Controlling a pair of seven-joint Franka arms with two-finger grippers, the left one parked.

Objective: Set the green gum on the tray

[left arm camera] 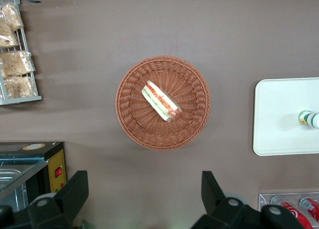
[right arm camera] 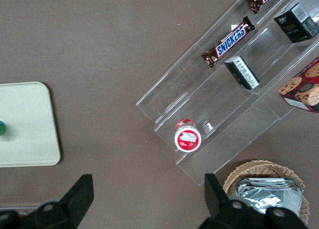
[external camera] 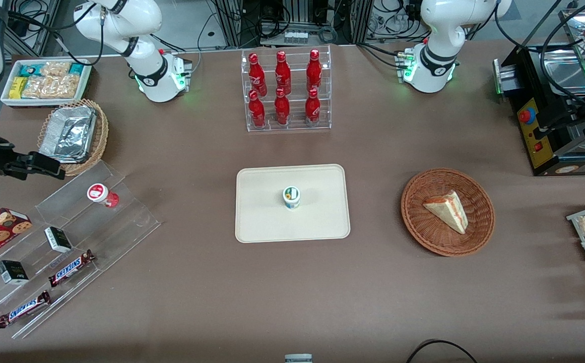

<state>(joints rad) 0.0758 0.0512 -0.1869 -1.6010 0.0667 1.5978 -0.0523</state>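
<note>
I see the green gum (external camera: 291,197) standing upright near the middle of the tray (external camera: 262,222), with bare tray on every side of it. My gripper (right arm camera: 147,199) hangs empty at the working arm's end of the worktop (external camera: 423,302), above the clear stepped rack (external camera: 121,222), fingers (right arm camera: 79,196) spread wide. The wrist view cuts the gum off at its edge. Brown worktop lies open around the tray.

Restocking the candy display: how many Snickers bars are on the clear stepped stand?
2. One Snickers bar lies on the lowest step, the other Snickers bar on the same step. The gripper hovers open above the stand, holding nothing.
</note>
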